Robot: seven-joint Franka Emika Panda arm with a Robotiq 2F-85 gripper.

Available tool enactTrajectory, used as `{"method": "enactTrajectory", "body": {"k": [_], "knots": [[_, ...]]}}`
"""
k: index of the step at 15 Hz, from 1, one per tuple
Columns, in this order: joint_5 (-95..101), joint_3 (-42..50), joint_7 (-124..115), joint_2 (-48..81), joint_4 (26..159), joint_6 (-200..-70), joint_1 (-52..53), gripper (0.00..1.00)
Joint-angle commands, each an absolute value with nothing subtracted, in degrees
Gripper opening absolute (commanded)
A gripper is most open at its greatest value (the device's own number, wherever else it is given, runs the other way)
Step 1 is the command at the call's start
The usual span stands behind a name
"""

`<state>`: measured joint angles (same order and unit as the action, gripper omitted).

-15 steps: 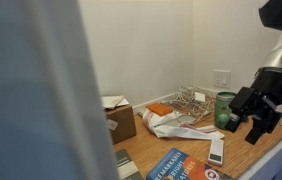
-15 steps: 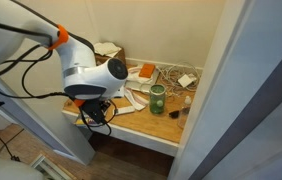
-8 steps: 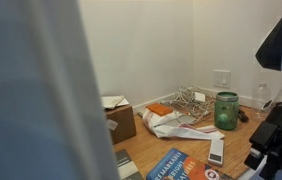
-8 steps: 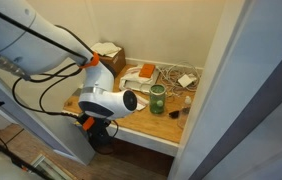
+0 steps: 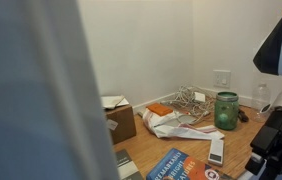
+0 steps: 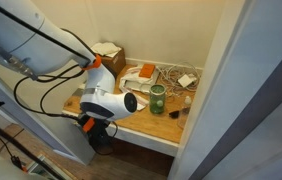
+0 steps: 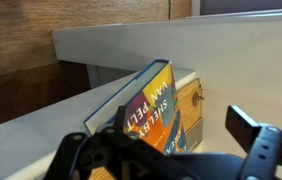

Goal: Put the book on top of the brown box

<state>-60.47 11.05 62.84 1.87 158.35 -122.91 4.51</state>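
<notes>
The book (image 7: 146,105), blue with orange-red patches and white lettering, fills the middle of the wrist view, with its corner over the wooden table's front edge. It also lies at the near edge in an exterior view (image 5: 181,167). My gripper (image 7: 166,150) is open, with its fingers spread wide at either side of the book's near corner. It hangs low at the table's front edge in both exterior views (image 5: 266,160) (image 6: 94,128). The brown box (image 5: 119,118), with white paper at its top, stands at the back corner (image 6: 109,52), well away from the gripper.
A green glass jar (image 5: 226,110) (image 6: 157,99) stands mid-table. A white flat remote-like item (image 5: 216,150) lies beside the book. Crumpled white material (image 5: 171,123), a small orange flat item (image 5: 159,109) and tangled cables (image 5: 191,98) lie near the back wall. Walls close in both sides.
Over the last second the arm dropped from above the table to its front edge, level with the book. In the last half second it barely moved.
</notes>
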Motion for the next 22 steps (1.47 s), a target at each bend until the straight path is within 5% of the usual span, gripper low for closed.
{"method": "enactTrajectory", "body": {"k": [1, 22], "knots": [[-63.93, 8.22, 71.98, 5.52, 156.88, -117.58, -0.08, 1.0], [-76.23, 4.2, 91.12, 38.74, 142.41, -105.12, -7.28, 1.0]]}}
